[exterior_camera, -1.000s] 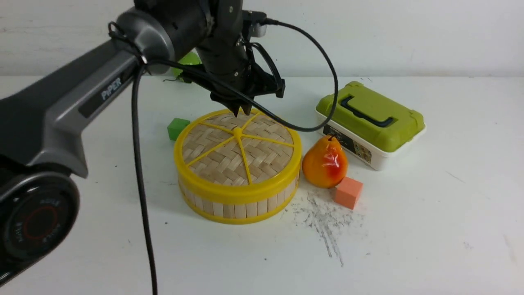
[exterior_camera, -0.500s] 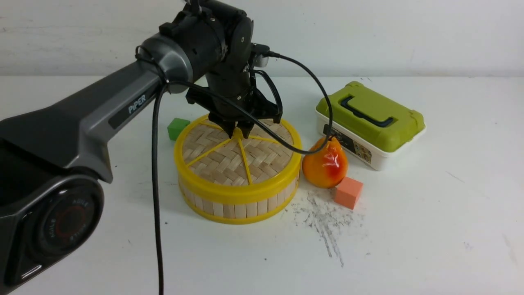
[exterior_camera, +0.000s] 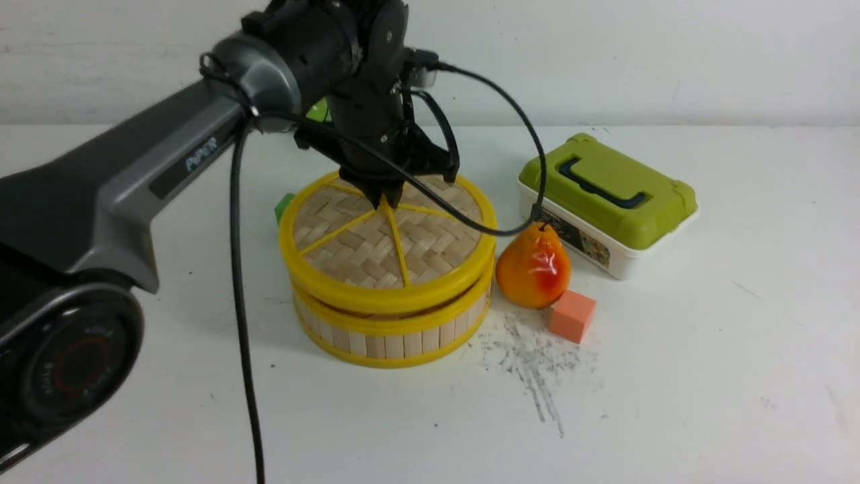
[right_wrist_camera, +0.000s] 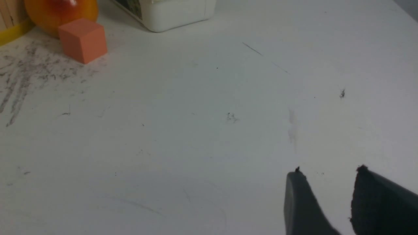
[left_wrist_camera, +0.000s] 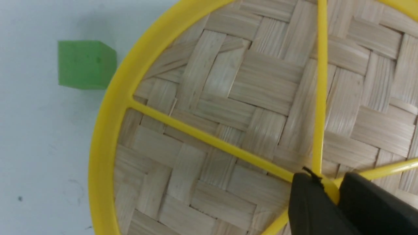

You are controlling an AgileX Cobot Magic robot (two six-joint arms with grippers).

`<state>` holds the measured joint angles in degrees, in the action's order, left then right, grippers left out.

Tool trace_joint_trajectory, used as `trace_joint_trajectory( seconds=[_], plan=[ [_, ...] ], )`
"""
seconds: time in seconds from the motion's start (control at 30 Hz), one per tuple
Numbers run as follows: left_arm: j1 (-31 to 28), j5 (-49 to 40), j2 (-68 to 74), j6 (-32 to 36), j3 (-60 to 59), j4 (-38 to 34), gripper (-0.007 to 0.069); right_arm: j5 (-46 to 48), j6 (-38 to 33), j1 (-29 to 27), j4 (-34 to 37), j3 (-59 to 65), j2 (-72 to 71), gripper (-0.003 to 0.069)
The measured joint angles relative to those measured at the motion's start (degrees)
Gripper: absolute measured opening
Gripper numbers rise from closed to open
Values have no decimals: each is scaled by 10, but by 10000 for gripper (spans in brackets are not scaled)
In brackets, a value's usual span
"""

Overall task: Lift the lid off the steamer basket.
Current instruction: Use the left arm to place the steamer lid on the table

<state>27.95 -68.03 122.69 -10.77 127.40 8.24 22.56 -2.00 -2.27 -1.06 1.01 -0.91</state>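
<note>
White bench [exterior_camera: 672, 376]. Steamer basket [exterior_camera: 390, 333] stands on it, left of centre. Lid [exterior_camera: 356, 249] hangs just above the basket's top rim, a narrow gap showing between them. Left pincer [exterior_camera: 388, 200] pinches the lid's centre knob from above. Right pincer [right_wrist_camera: 329, 170] spread, nothing between its fingers, over the bench.

The left pincer [left_wrist_camera: 330, 192] grips the lid [left_wrist_camera: 248, 107] at its centre, a green cube [left_wrist_camera: 85, 63] near the rim.

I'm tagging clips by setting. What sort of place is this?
Probably a robot lab test bench, not a kitchen: a bare, scuffed white table against a plain wall, set with props such as a glossy pear, an orange cube and a green cube.
</note>
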Motion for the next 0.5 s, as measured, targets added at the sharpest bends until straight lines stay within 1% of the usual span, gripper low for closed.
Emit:
trace_joint_trajectory(
  seconds=[0.1, 0.27, 0.4, 0.43, 0.5],
  plan=[
    [-5, -1, -42, 20, 2, 2, 92, 0, 0, 0, 0, 0, 0, 240],
    [-38, -24, -124, 33, 2, 13, 92, 0, 0, 0, 0, 0, 0, 240],
    [-112, -30, -183, 31, -12, 17, 92, 0, 0, 0, 0, 0, 0, 240],
    [-112, -30, -183, 30, -12, 17, 92, 0, 0, 0, 0, 0, 0, 240],
    [-162, -30, -218, 28, -69, 0, 92, 0, 0, 0, 0, 0, 0, 240]
  ],
)
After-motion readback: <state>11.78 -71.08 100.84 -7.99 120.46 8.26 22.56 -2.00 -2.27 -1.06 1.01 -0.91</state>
